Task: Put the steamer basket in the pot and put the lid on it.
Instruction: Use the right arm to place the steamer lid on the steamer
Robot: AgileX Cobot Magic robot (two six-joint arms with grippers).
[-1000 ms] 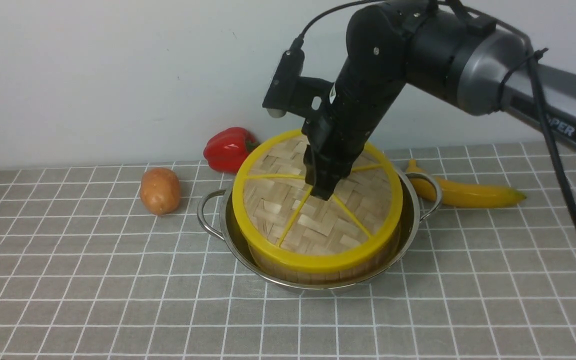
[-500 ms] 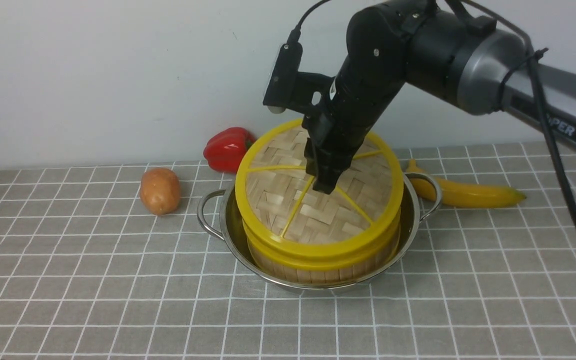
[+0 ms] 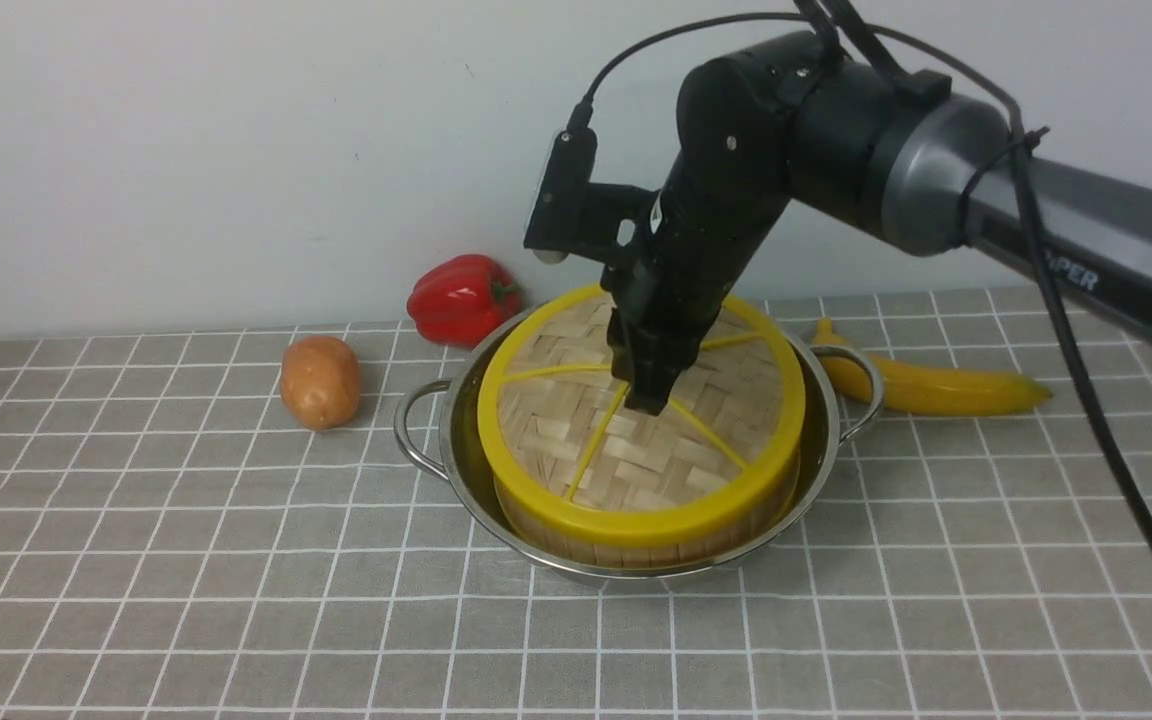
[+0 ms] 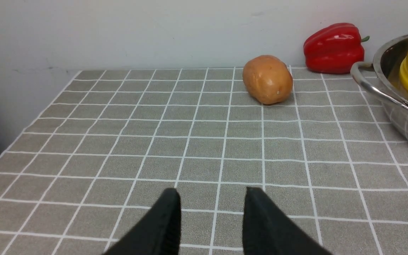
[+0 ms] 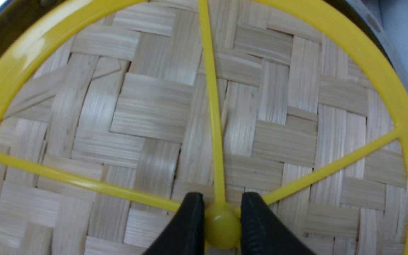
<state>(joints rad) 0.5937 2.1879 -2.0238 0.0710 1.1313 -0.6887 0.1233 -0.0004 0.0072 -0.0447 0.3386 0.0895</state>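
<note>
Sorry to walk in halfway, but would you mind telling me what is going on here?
The right gripper has its fingers shut on the centre knob of the lid, which covers the steamer basket standing in the pot. The left gripper hangs open over the tablecloth, holding nothing. The lid is not yet released.

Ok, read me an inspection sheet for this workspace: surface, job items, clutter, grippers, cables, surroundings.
Surface: grey checked tablecloth, flat.
Job's things: steamer basket stands in the pot; lid lies on the basket.
Clutter: potato, red pepper, banana near the pot, on the cloth.
Grippers: right gripper shut on the lid's knob; left gripper open, empty, above bare cloth.
Cables: black cable hangs beside the right arm.
Surroundings: plain white wall behind.
</note>
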